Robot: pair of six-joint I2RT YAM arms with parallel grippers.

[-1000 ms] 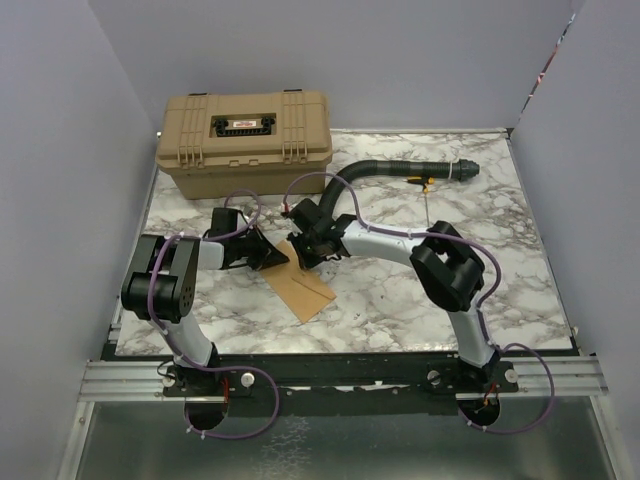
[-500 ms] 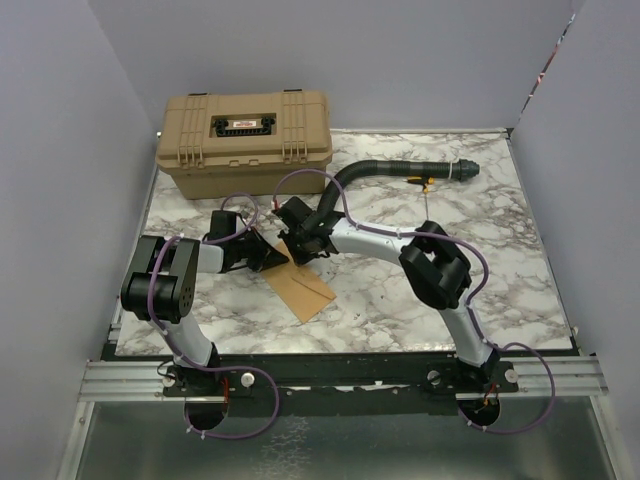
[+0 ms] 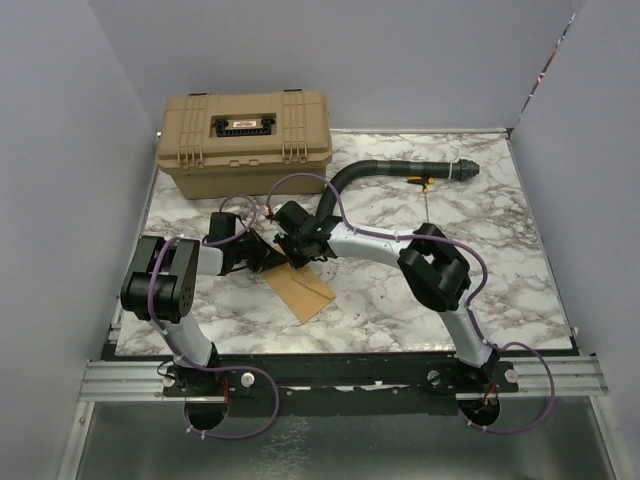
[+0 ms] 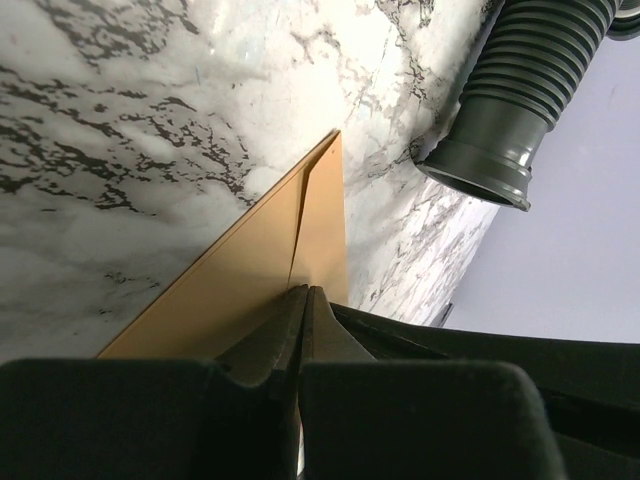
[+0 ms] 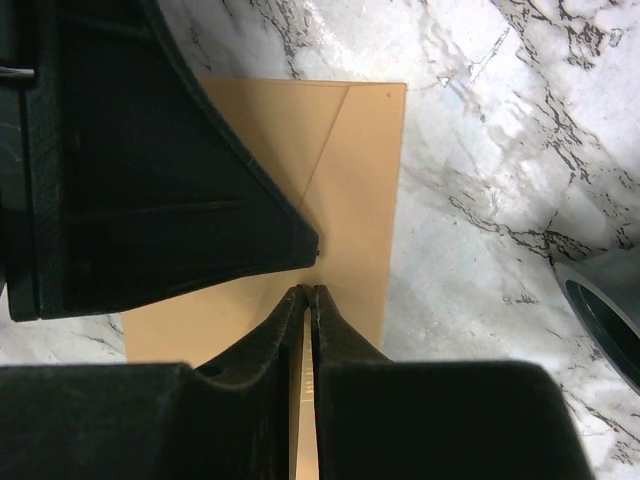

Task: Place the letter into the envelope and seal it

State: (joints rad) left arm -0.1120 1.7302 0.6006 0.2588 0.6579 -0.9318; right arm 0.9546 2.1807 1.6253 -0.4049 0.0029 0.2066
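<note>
The orange-tan envelope (image 3: 303, 290) lies flat on the marble table, left of centre. Its flap crease shows in the left wrist view (image 4: 250, 265) and the right wrist view (image 5: 350, 200). My left gripper (image 3: 277, 258) is shut, its tips (image 4: 305, 292) touching the envelope's face near the crease. My right gripper (image 3: 299, 254) is shut too, its tips (image 5: 308, 290) on the envelope right beside the left gripper's black fingers (image 5: 150, 180). Neither gripper pinches the paper. The letter is out of view.
A tan toolbox (image 3: 245, 140) stands at the back left. A black ribbed hose (image 3: 400, 165) (image 4: 520, 100) curves across the back, its open end close to the grippers (image 5: 605, 310). A small yellow-handled tool (image 3: 422, 183) lies beside it. Walls enclose the table.
My right gripper has moved left along the envelope's far end, up against the left gripper. The left arm and the envelope have hardly moved.
</note>
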